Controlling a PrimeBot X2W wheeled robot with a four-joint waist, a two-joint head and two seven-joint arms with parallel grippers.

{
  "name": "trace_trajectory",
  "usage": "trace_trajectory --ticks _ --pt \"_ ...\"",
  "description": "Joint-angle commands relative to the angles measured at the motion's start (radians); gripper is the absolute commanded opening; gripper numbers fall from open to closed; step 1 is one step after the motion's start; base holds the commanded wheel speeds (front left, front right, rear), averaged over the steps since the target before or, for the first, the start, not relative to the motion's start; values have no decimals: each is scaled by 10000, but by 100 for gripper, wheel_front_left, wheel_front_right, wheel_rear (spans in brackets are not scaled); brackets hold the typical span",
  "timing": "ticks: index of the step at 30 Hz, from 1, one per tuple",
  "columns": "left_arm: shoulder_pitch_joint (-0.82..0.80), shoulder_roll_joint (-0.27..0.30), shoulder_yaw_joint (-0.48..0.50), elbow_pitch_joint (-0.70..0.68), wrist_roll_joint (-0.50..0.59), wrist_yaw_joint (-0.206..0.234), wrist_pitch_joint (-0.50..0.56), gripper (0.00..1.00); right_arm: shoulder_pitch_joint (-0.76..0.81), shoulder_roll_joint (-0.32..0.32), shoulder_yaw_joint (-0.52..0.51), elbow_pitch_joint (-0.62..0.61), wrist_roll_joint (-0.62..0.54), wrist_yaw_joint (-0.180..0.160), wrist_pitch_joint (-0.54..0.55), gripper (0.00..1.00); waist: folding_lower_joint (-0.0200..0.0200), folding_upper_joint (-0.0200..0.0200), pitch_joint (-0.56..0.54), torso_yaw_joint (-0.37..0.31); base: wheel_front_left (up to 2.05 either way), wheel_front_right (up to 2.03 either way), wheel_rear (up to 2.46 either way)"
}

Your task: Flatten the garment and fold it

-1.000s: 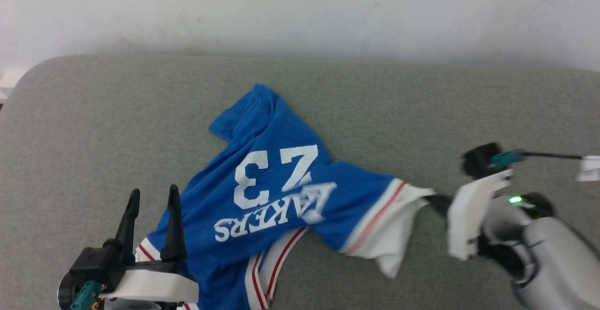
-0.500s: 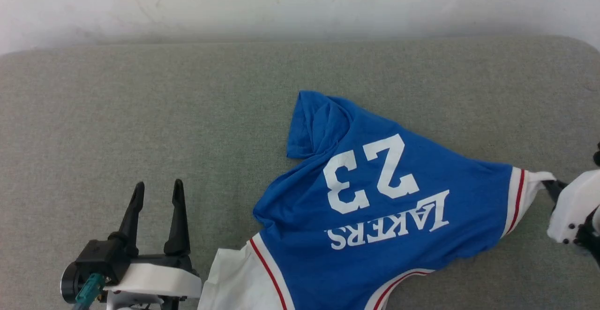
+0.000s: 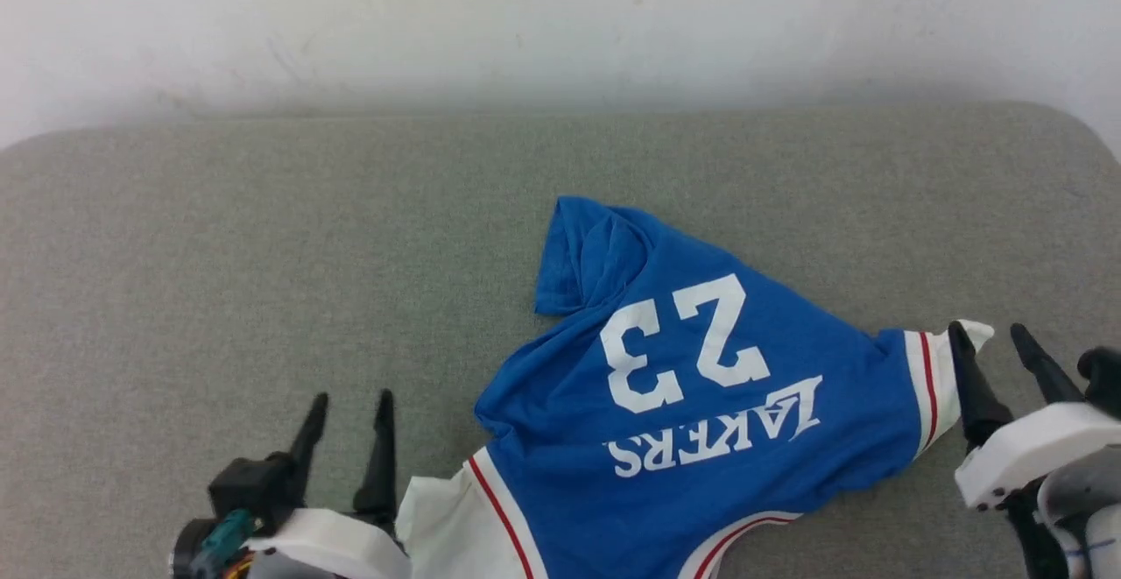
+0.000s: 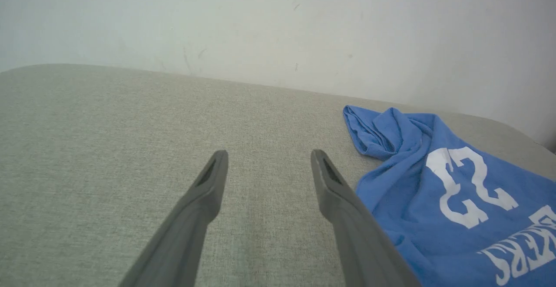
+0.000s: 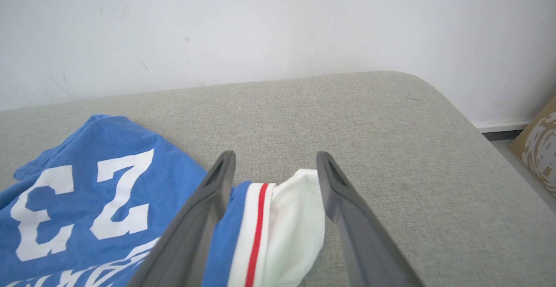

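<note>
Right fingers (image 5: 204,213) apart at garment (image 3: 560,421) sleeve, grey cushion (image 3: 263,255), white wall (image 3: 525,18)

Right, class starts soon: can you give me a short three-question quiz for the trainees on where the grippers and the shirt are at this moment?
1. True or false: the right gripper is shut on the garment's white sleeve.
2. What shows between the fingertips of the left gripper? A: blue cloth. B: bare grey cushion. C: red-striped trim.
3. Fill the gap: the number printed in white on the garment is ___.

Key
1. False: its fingers stand apart, with the sleeve lying between them.
2. B.
3. 23.
</note>
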Motion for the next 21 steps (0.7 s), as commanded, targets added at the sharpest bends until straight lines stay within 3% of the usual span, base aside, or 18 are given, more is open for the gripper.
trace_trajectory --ticks 1,6,17,18,19,20,21 --pt "-18 -12 -213 114 -121 -143 416 100 293 212 6 -341 -194 -7 -457 100 1 1 -364 -80 0 0 0" --pt "-473 128 -1162 534 -218 -301 2202 100 1090 716 408 -1502 -554 -7 -1416 100 1 1 -574 -232 0 0 0" --pt "-1552 1193 -2783 2260 -292 -402 5985 100 1795 1169 1146 -2653 -599 -7 -1145 100 1 1 -240 -1030 0 0 0" --pt "-1586 1264 -2912 2425 -336 -404 6378 96 1808 1191 1146 -2663 -577 -7 -1165 100 1 1 -213 -1062 0 0 0" --pt "-1630 1351 -3033 2524 -376 -406 6692 82 1821 1218 1147 -2657 -546 -7 -1158 100 1 1 -180 -1103 0 0 0" --pt "-1677 1458 -3181 2579 -431 -408 6945 0 1817 1243 1150 -2668 -520 -7 -1176 100 1 1 -148 -1141 0 0 0" --pt "-1722 1555 -3307 2605 -546 -409 7157 0 1814 1264 1150 -2682 -502 -7 -1198 100 1 1 -127 -1160 0 0 0"
